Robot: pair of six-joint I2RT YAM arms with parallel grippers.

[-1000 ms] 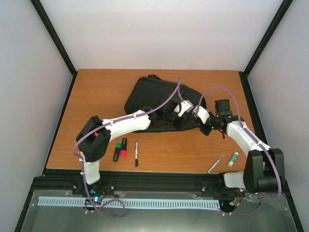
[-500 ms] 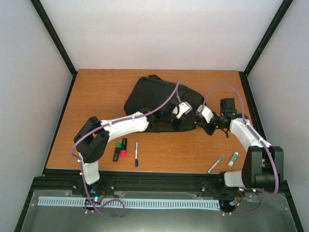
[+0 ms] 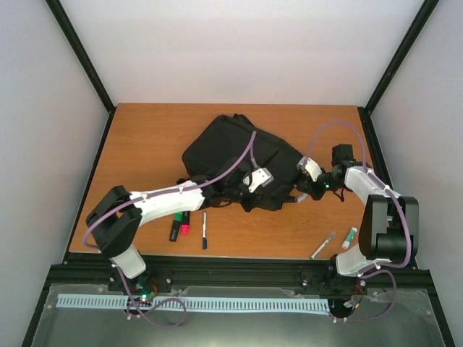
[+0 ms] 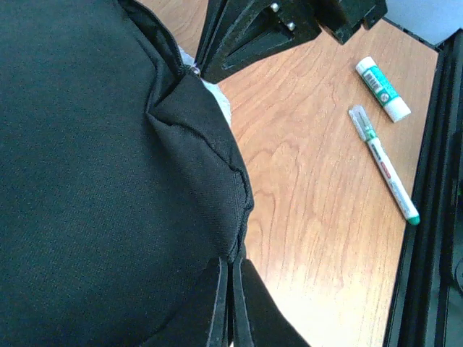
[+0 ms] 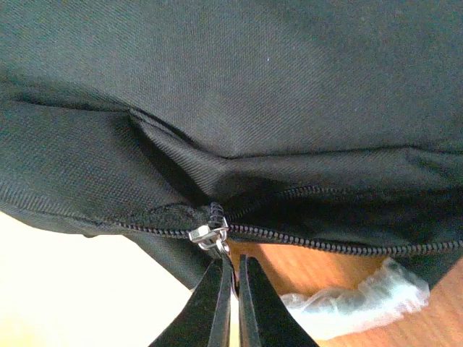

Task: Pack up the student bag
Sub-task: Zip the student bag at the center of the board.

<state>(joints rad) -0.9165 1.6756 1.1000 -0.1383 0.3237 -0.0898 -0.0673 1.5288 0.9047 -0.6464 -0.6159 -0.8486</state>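
The black student bag (image 3: 231,155) lies mid-table, its near edge lifted. My left gripper (image 3: 246,194) is shut on a fold of the bag's fabric edge (image 4: 235,253), seen close in the left wrist view. My right gripper (image 3: 302,188) is at the bag's right corner, shut on the metal zipper pull (image 5: 210,235). The zipper (image 5: 318,242) runs open to the right of the slider. A whitish crinkled plastic piece (image 5: 362,296) shows below the open zipper; it also shows by the bag's edge in the left wrist view (image 4: 217,97).
A green highlighter (image 3: 176,226), a pink highlighter (image 3: 185,220) and a dark pen (image 3: 205,230) lie at front left. A white-and-green pen (image 3: 323,245) and a glue stick (image 3: 350,237) lie at front right; both show in the left wrist view (image 4: 387,170) (image 4: 382,88).
The left arm has pulled back to the left and dragged the bag leftward with it. The right gripper has shifted slightly to the right, staying at the bag's right corner.
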